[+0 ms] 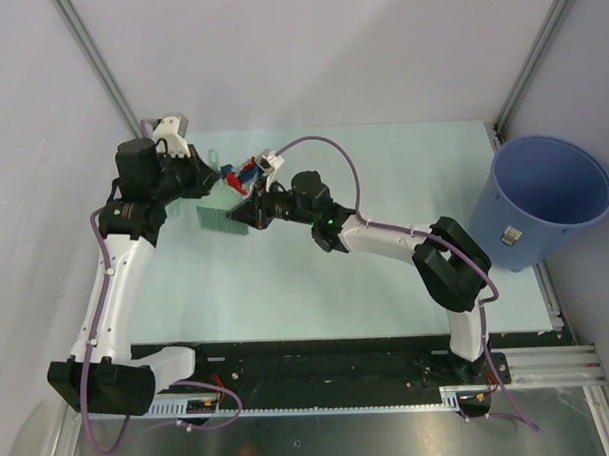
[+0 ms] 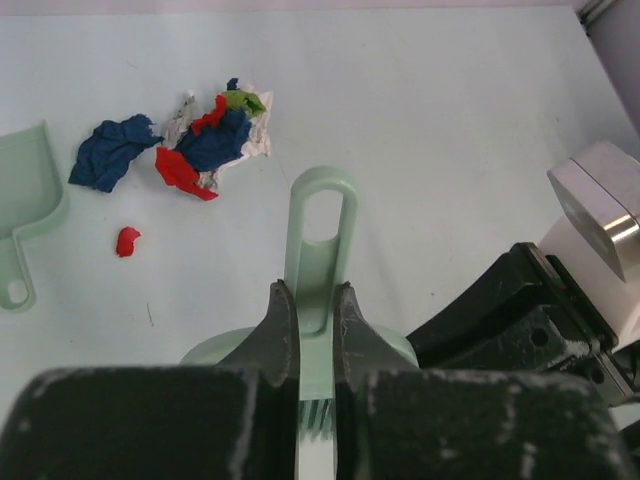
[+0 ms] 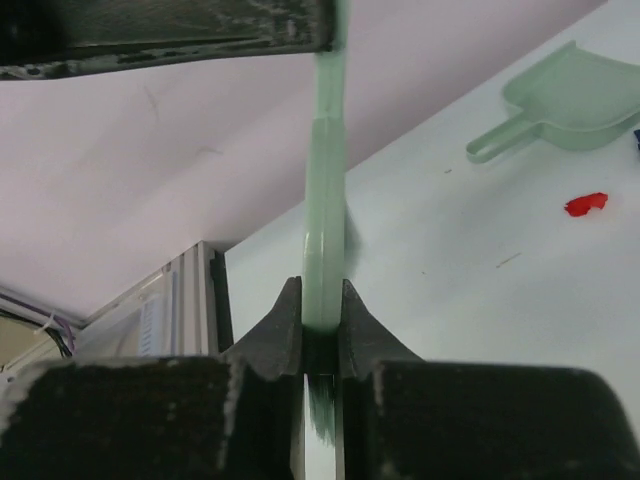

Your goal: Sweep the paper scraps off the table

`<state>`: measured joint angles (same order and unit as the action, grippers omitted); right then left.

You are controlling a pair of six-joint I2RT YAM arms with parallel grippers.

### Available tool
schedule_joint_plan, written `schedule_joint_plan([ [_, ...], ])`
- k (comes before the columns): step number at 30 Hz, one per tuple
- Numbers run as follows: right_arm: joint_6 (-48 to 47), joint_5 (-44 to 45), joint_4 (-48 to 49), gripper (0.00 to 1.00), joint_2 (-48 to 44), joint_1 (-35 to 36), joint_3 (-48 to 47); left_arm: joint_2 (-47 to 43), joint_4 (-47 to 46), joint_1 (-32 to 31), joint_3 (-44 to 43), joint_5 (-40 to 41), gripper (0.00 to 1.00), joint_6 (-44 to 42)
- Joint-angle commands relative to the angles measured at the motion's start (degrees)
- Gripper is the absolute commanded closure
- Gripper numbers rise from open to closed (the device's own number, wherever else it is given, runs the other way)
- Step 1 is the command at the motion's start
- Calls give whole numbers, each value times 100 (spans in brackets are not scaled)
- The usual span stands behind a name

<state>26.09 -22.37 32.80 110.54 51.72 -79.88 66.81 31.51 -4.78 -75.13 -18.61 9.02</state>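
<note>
The paper scraps (image 2: 205,140), in dark blue, red, green and white, lie bunched on the table (image 2: 450,120), with one small red bit (image 2: 127,241) apart to the left. From above the pile (image 1: 245,173) shows between the two wrists. My left gripper (image 2: 312,292) is shut on the looped handle of a pale green brush (image 2: 320,235). My right gripper (image 3: 322,288) is shut on the edge of the same brush (image 3: 324,215), near its head. The brush's bristles (image 1: 218,219) show in the top view, between the left gripper (image 1: 205,183) and the right gripper (image 1: 242,214).
A pale green dustpan (image 2: 25,195) lies left of the scraps; it also shows in the right wrist view (image 3: 575,95). A big blue bucket (image 1: 549,199) stands off the table's right edge. Grey walls and metal posts (image 1: 99,65) surround the table.
</note>
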Motion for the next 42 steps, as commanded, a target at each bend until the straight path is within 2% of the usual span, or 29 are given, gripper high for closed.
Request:
schedule_joint_plan([
  [1, -164, -740, -281, 100, 82, -223, -441, -194, -119, 38, -169, -826, 100, 31],
  [2, -278, -890, -422, 100, 47, -302, -441, -212, -75, 29, -151, -1255, 92, -170],
  [4, -655, -1512, -1077, 100, -94, -583, -441, -291, 170, 38, -125, -1679, 60, -1310],
  [5, -1171, -1725, -1396, 100, -155, -706, -441, -317, 511, 38, -90, -1820, 33, -1793],
  [6, -1559, -1892, -1755, 100, -217, -795, -450, -430, 688, 29, -37, -1813, 21, -2746],
  [7, -1946, -2164, -2586, 100, -365, -952, -441, -475, 855, 29, 59, -1795, 14, -3130],
  [8, -2880, -2245, -3020, 100, -445, -1006, -441, -493, 1223, 29, 86, -1830, 7, -3499],
  [9, -3360, -2271, -3921, 100, -524, -1024, -441, -502, 1409, 29, 87, -1848, 5, -4060],
  [10, -3782, -2272, -4330, 100, -655, -1033, -441, -476, 1602, 29, 43, -1961, 4, -4301],
  [11, -4665, -2333, -4691, 100, -726, -1024, -441, -467, 2039, 29, 8, -2101, 5, -4573],
  [12, -4987, -2464, -5243, 100, -779, -1007, -450, -467, 2218, 38, -19, -2399, 7, -4950],
  [14, -5533, -2640, -5590, 100, -937, -1006, -441, -440, 2700, 21, -89, -2673, 14, -5251],
  [17, -5728, -2816, -5749, 100, -1017, -963, -450, -388, 3273, -120, -159, -3016, 18, -5822],
  [21, -5502, -2878, -5574, 100, -1052, -954, -450, -300, 3345, -173, -326, -3105, 22, -5710],
  [24, -5281, -2931, -5556, 100, -1043, -1076, -459, -37, 3344, 55, -738, -2973, 19, -5463],
  [31, -5325, -2624, -5969, 100, -1122, -1322, -432, 771, 3108, 854, -889, -2877, 19, -5165],
  [33, -5237, -2440, -5969, 100, -1201, -1445, -371, 1043, 2880, 934, -828, -2457, 17, -4815],
  [34, -5176, -2360, -5952, 100, -1228, -1559, -345, 1123, 2461, 935, -775, -2185, 17, -4595],
  [35, -5053, -2186, -5882, 100, -1263, -1630, -266, 1176, 2196, 917, -705, -1521, 17, -4123],
  [37, -4947, -2009, -5820, 100, -1420, -1779, -169, 1335, 1329, 891, -415, -814, 19, -3751],
  [38, -4894, -1930, -5741, 100, -1500, -1823, -116, 1405, 1053, 838, -310, 85, 20, -3593],
  [41, -4841, -1903, -5504, 100, -1790, -1920, 182, 1677, 103, 531, 33, 1418, 23, -3556],
  [42, -4841, -1876, -5486, 100, -1851, -1929, 279, 1774, -229, 356, 95, 2109, 23, -3565],
])
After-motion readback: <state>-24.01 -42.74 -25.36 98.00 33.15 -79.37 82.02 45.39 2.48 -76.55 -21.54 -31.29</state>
